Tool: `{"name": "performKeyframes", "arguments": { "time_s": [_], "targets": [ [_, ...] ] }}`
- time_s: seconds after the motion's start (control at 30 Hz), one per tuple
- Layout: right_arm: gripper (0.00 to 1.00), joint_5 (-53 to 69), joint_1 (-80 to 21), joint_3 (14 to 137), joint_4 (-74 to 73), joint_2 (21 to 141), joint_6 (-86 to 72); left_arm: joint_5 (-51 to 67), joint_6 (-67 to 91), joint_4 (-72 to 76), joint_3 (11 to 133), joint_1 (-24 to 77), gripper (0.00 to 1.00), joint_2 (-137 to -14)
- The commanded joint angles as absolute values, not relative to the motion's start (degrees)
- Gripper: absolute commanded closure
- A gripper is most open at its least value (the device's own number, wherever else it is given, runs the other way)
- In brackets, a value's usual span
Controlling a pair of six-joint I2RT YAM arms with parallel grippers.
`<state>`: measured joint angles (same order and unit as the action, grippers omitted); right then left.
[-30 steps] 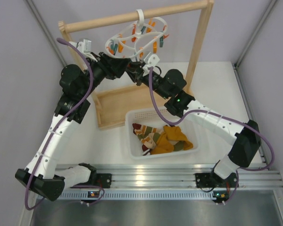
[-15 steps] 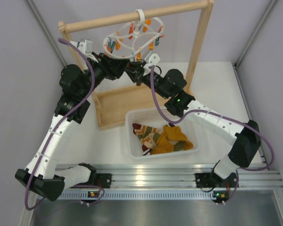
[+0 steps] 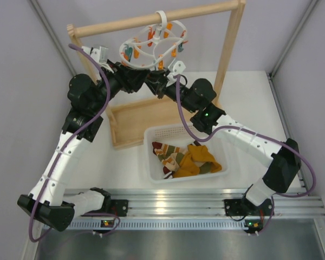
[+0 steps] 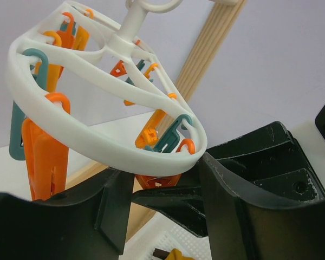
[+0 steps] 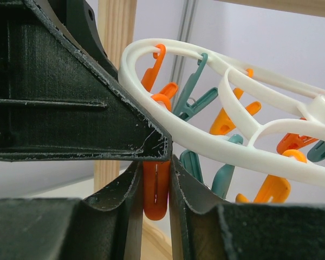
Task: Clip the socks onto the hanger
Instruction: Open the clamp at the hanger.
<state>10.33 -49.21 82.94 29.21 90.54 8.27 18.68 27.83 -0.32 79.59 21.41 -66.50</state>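
From above: both arms reach up under the wooden rail (image 3: 124,24) to the white hanger (image 3: 161,35), the left pincer (image 3: 136,74) and right pincer (image 3: 151,77) meeting nose to nose just beneath its ring. The socks (image 3: 192,162) lie heaped in the white basket (image 3: 149,157), well below and back towards the arm bases. Neither pincer carries one.

Left wrist: the left pincer (image 4: 163,170) stands with its jaws apart on either side of the hanger's (image 4: 114,149) near rim. Whether they press on it cannot be told.

Right wrist: the right pincer (image 5: 156,184) is clenched on an orange peg (image 5: 156,197) that hangs straight down from the rim, its long axis upright.

A sock would have to come up from below to that peg, and the basket sits nearer the right arm.
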Motion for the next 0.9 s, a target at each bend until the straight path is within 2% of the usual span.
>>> {"name": "performKeyframes", "arguments": {
  "time_s": [0.0,0.13,0.23,0.47,0.57,0.67,0.7,0.8,0.83,0.87],
  "targets": [
    [1.0,13.62,-49.22,83.41,31.82,88.42,7.03,23.47,27.25,2.64,79.8,21.88,0.44,-66.0],
    [1.0,14.41,-49.04,83.32,32.25,88.42,6.24,23.99,26.72,3.86,78.93,21.97,0.39,-66.0],
    [1.0,14.59,-48.95,83.15,32.43,88.33,6.41,23.04,25.76,3.87,79.45,21.97,0.41,-66.36],
    [1.0,15.03,-48.87,82.35,33.05,87.89,6.59,20.3,28.65,4.22,80.16,21.89,0.57,-66.8],
    [1.0,15.21,-48.87,82.09,32.96,87.63,6.85,19.78,30.23,4.66,80.42,21.97,0.67,-67.06],
    [1.0,15.21,-48.87,81.83,32.87,87.63,6.86,19.6,31.72,4.66,80.6,21.97,0.71,-67.41],
    [1.0,15.21,-48.87,81.57,32.78,87.54,6.86,19.34,32.34,4.31,80.6,21.97,0.79,-67.5],
    [1.0,14.86,-48.78,81.3,32.26,87.36,6.77,18.11,33.57,3.69,80.68,21.89,0.92,-67.68],
    [0.99,14.85,-48.78,81.21,31.82,87.28,6.77,17.76,34.01,3.26,80.68,21.97,1.0,-67.76],
    [0.95,14.59,-48.87,81.12,31.64,87.1,6.77,17.41,34.27,3.08,80.68,21.97,1.0,-67.76]
  ]
}}
